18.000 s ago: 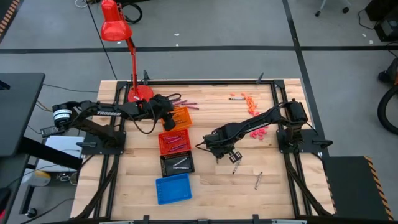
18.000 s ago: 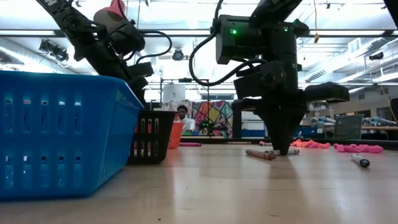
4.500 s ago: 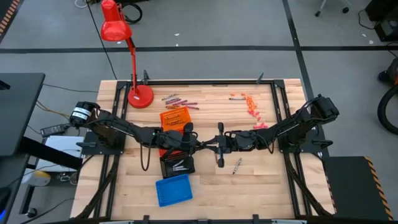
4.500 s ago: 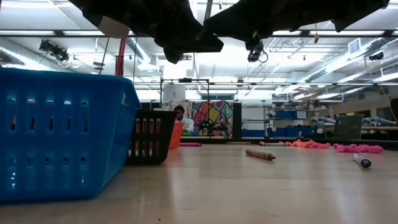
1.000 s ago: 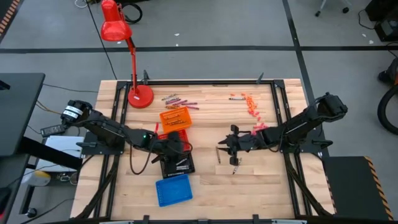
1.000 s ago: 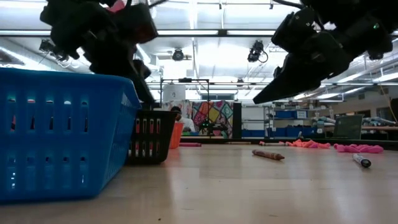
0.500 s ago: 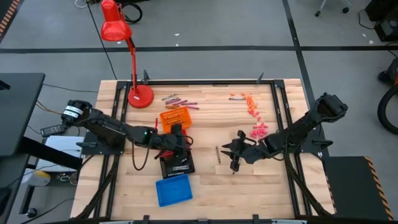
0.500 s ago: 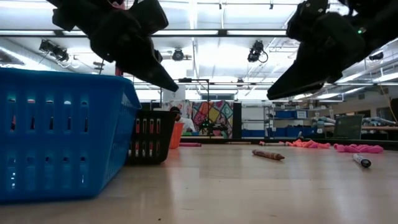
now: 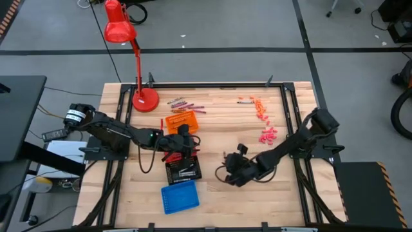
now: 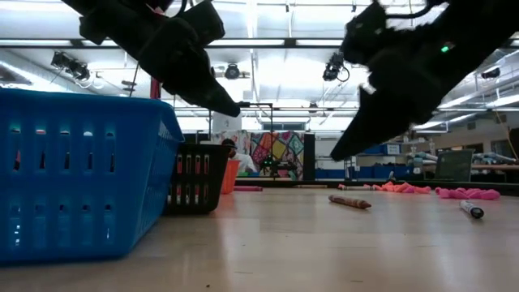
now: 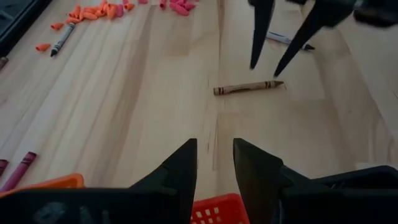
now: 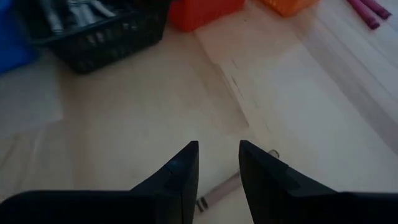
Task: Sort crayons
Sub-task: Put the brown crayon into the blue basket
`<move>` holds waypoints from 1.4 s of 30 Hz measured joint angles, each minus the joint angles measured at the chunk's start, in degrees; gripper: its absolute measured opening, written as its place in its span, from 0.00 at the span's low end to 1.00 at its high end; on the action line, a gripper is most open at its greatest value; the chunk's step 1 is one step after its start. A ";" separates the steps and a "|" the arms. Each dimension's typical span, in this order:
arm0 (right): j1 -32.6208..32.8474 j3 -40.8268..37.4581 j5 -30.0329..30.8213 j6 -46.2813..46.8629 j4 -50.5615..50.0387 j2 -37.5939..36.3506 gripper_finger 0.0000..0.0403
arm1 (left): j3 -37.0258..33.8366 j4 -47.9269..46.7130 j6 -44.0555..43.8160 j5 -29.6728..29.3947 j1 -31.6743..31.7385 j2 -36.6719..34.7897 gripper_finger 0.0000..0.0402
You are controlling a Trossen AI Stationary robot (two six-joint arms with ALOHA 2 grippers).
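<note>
Reaching for the next pick: right gripper (image 12: 216, 163) hovering, fingers apart and empty, above brown crayon (image 11: 247, 88) on bare wood beside red tray (image 9: 181, 144). Left gripper (image 11: 215, 163) parted over that tray. Next: lower, straddle, close.

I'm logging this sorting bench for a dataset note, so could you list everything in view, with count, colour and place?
Trays: four in a column left of centre: orange tray, red tray mostly under the left arm, black tray, blue tray nearest the front.
Crayons in the black tray: several, grey-white.
Maroon crayons: a few, behind the orange tray.
Orange pieces: a scatter, back right.
Pink pieces: a cluster, right of centre.
Brown crayon: one, on bare wood mid-table.
Lamp: one, red, back left corner.
Table: one, light wood.
Left gripper: over the red tray, jaws open.
Right gripper: above the brown crayon, jaws open.
</note>
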 joint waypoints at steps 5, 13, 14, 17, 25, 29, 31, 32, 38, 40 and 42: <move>-0.58 1.74 1.34 4.80 -1.34 3.51 0.30 | -0.02 0.28 0.00 -0.24 0.00 0.00 0.29; -0.52 1.70 1.27 12.01 -6.22 4.20 0.31 | -0.04 0.53 1.51 -0.40 0.00 0.00 0.29; -0.55 1.70 0.56 12.42 -6.31 4.20 0.32 | -0.04 0.81 1.51 -0.41 0.11 0.00 0.29; -0.52 1.56 -0.71 12.62 -6.11 4.20 0.37 | -0.04 1.37 1.51 -0.41 0.36 0.00 0.29; -0.43 0.64 -0.69 13.51 -5.14 4.20 0.47 | -0.04 1.61 1.51 -0.41 0.52 0.00 0.29; -0.37 -0.54 -0.69 13.49 -3.78 4.20 0.47 | -0.04 1.66 1.51 -0.41 0.52 0.00 0.29; -0.37 -0.73 -0.68 13.48 -3.52 4.20 0.47 | -0.04 1.66 1.51 -0.41 0.52 0.00 0.29; -0.37 -0.73 -0.68 13.47 -3.47 4.20 0.47 | -0.04 1.66 1.51 -0.41 0.52 0.00 0.29; -0.37 -0.73 -0.47 12.81 -1.08 4.83 0.46 | -0.04 1.69 1.51 -0.41 0.52 0.00 0.29; -0.37 -0.72 -0.35 11.33 1.12 6.32 0.46 | -0.04 1.82 1.51 -0.41 0.52 0.00 0.29; -0.34 -0.30 -0.26 10.74 2.16 8.12 0.46 | -0.04 2.01 1.51 -0.39 0.52 0.00 0.29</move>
